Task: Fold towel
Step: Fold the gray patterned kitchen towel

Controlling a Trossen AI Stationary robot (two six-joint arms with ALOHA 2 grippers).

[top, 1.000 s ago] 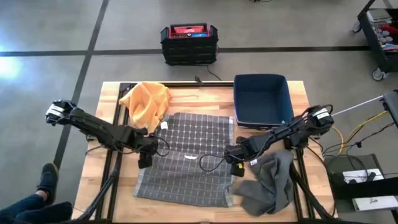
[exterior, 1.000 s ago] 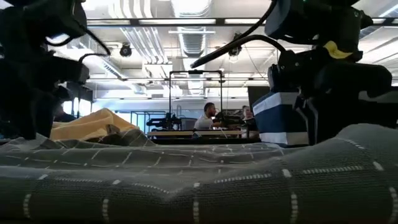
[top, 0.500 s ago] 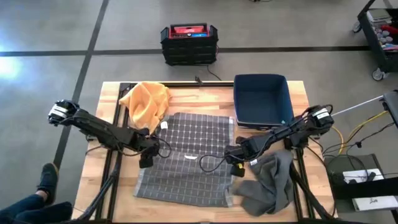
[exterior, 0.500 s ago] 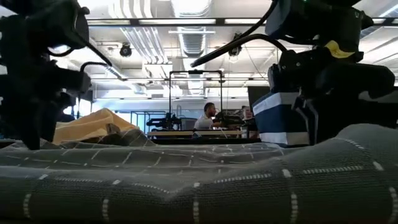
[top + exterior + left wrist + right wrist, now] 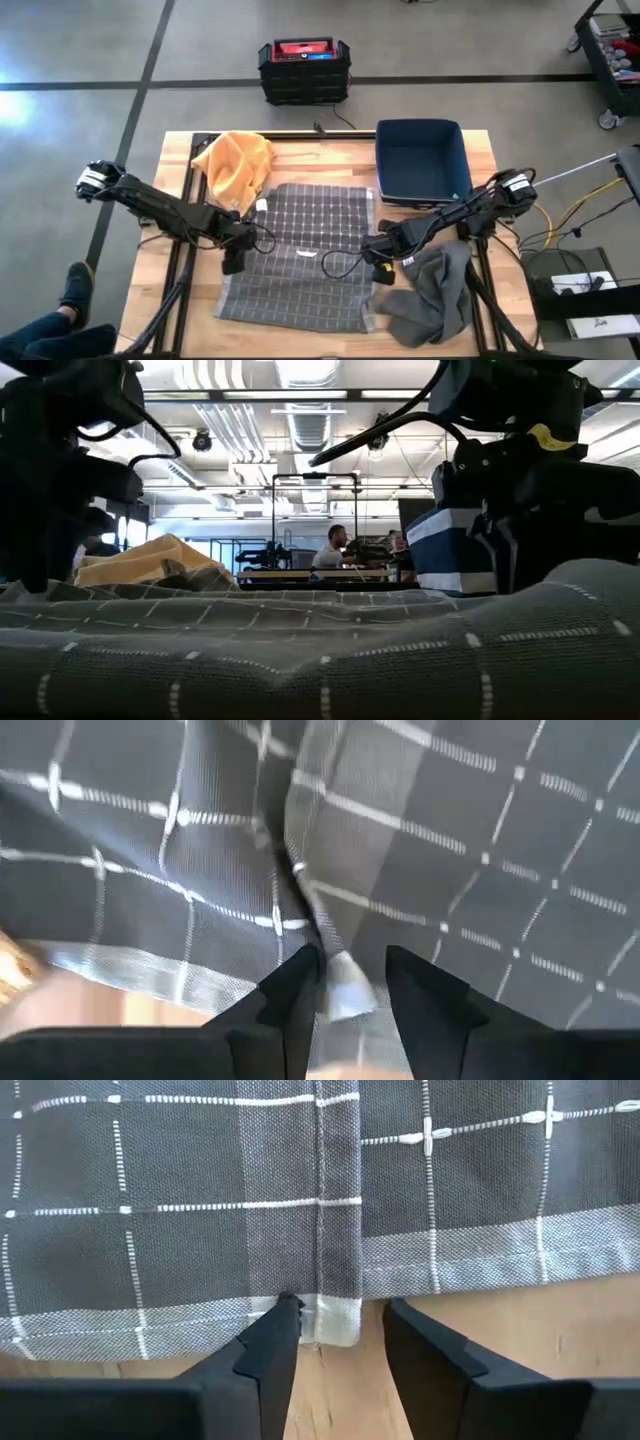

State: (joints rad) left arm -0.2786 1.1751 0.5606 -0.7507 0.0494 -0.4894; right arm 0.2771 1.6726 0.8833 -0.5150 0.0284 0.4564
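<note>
High view: grey checked towel lies flat mid-table, already doubled, a fold line running across its middle. Left claw sits at the towel's left edge, right claw at its right edge, both level with that fold line. Yellow cloth behind left, blue bin behind right, plain grey cloth at front right, just beside the towel.

Low view: towel fills the foreground, slightly rumpled; both arms are dark masses above it. A person sits far off in the room.

Left wrist view: left claw narrowly parted with a raised ridge of towel hem between the fingers; whether it is pinched, cannot tell.

Right wrist view: right claw parted, straddling the towel's folded hem corner on bare wood, not closed on it.

Judgement: both claws should take both layers at the hem, close fully, then lift together and evenly, so the next fold lands square.
</note>
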